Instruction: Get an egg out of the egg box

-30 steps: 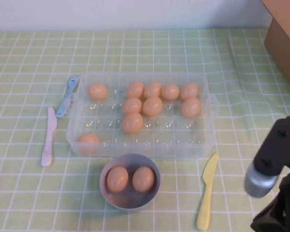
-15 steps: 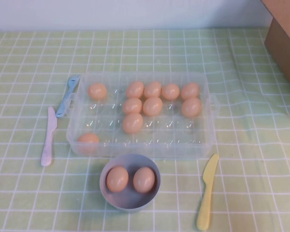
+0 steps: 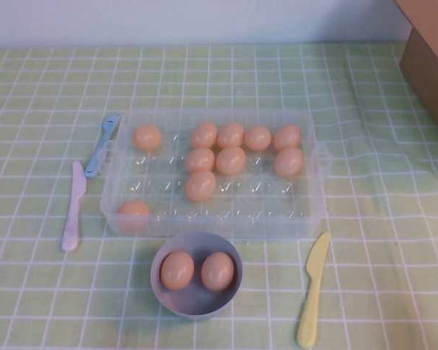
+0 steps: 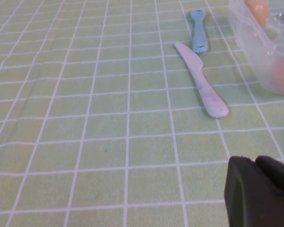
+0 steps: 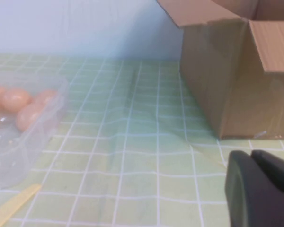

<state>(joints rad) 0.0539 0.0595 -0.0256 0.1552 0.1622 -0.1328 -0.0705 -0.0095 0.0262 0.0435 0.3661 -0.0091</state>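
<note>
Overhead, the egg box [image 3: 213, 172] sits mid-table, ten eggs inside; the egg [image 3: 200, 185] nearest the bowl [image 3: 196, 274] looks easiest. Left gripper [image 4: 262, 191] hovers off the table's left, jaws unreadable. Right gripper [image 5: 260, 188], closed empty, waits near the carton [image 5: 236, 66].

only the two grippers show, each from its own wrist view. the left gripper [image 4: 262, 191] is matte black with smooth, rounded fingers. the right gripper [image 5: 260, 187] looks the same: black, blunt, rounded edges, a thin seam between its fingers.
</note>
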